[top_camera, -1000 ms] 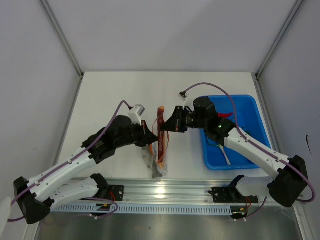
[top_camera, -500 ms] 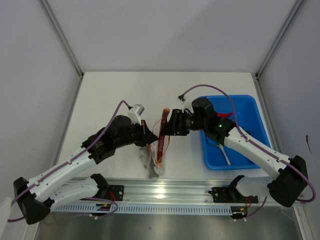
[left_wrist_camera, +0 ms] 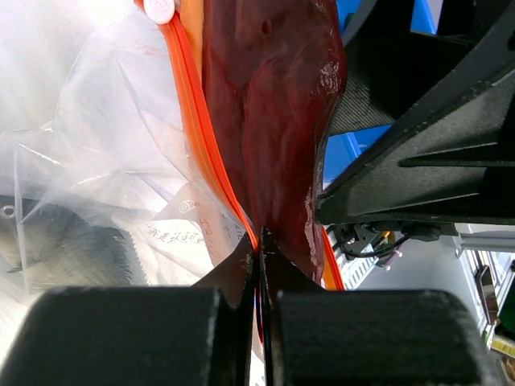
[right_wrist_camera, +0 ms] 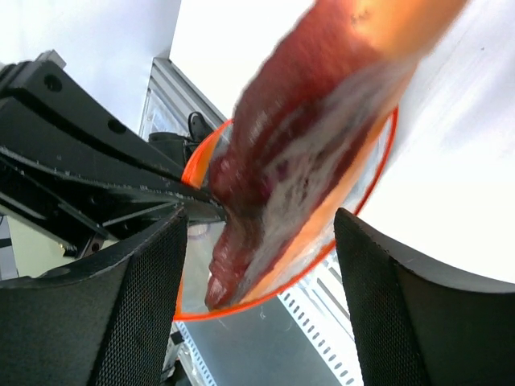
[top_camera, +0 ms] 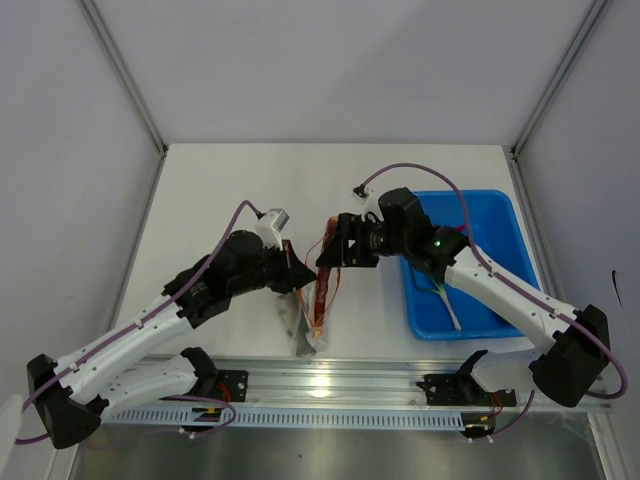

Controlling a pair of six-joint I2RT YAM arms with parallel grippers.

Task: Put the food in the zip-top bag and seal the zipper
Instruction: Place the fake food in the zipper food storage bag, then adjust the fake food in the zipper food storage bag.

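Sausage [right_wrist_camera: 282,161] inside open zipper [right_wrist_camera: 197,165] ring

crinkly clear plastic bag [left_wrist_camera: 96,161], glossy sausage [left_wrist_camera: 269,104]

Sausage [right_wrist_camera: 298,153] lodged between the spread fingers of the right gripper [right_wrist_camera: 257,241]. Just ahead-left, left gripper [left_wrist_camera: 259,322] pinched on the zipper [left_wrist_camera: 203,137]. Ahead-right, bare table [right_wrist_camera: 451,177].

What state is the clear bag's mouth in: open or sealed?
Open. Its orange strip curves in a wide loop around the sausage poking through it.
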